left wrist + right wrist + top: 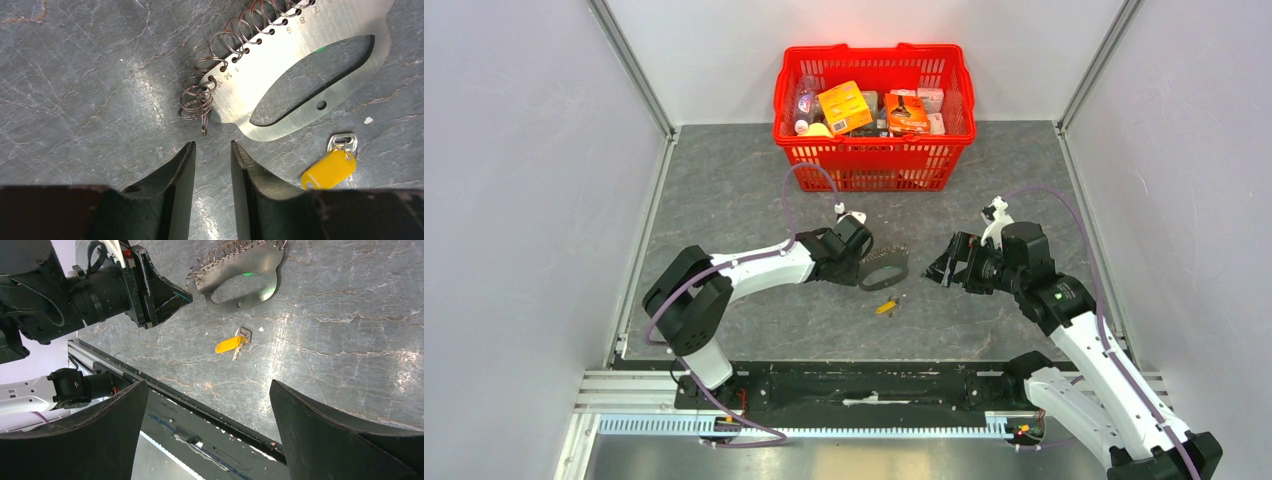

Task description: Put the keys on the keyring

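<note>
Now the left gripper (212, 146), narrowly parted and empty, has the keyring (310, 45) at twelve o'clock. Right gripper (207, 385) gapes empty.

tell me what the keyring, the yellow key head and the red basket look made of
Keyring: flat sheet metal, likely steel, brushed and shiny; it glares and carries numbers beside punched holes. Its small rings: thin bright wire, coiled. Yellow key head: probably plastic, smooth and glossy, on a silvery metal end. Basket: red moulded plastic lattice, by its look.
</note>
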Tool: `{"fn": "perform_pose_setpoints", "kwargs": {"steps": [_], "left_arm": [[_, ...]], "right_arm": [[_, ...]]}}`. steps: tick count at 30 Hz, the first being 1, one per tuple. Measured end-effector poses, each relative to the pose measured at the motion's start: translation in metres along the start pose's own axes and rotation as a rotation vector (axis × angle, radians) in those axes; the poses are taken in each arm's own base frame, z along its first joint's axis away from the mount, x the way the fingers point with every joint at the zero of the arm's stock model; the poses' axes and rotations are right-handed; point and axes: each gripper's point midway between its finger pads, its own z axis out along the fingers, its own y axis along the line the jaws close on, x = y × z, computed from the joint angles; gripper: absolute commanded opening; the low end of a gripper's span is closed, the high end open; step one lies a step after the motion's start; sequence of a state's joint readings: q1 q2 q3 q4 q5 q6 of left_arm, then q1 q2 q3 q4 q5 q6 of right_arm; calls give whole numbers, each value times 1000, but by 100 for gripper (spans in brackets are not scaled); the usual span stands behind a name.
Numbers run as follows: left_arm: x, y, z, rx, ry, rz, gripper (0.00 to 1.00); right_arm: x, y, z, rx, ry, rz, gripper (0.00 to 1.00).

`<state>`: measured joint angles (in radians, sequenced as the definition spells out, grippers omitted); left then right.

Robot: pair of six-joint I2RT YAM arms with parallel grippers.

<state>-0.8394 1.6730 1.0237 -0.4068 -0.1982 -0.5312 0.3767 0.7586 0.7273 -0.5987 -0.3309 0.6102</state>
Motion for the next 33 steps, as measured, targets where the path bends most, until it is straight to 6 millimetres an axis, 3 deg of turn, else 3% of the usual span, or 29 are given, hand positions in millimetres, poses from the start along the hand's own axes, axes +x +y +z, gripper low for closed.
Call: {"fn": "perform_pose_setpoints", "kwargs": {"steps": [9, 27, 33], "left_arm": [[5, 1, 8, -10, 16, 4, 30], [6, 3, 13, -25, 19, 7, 26], [11, 6, 19, -42, 32, 11, 19]], "right_arm": [[0, 1, -1, -5, -3, 1, 99], [1, 5, -3, -13, -10, 5, 96], [0, 6, -4, -16, -14, 6, 96]]}}
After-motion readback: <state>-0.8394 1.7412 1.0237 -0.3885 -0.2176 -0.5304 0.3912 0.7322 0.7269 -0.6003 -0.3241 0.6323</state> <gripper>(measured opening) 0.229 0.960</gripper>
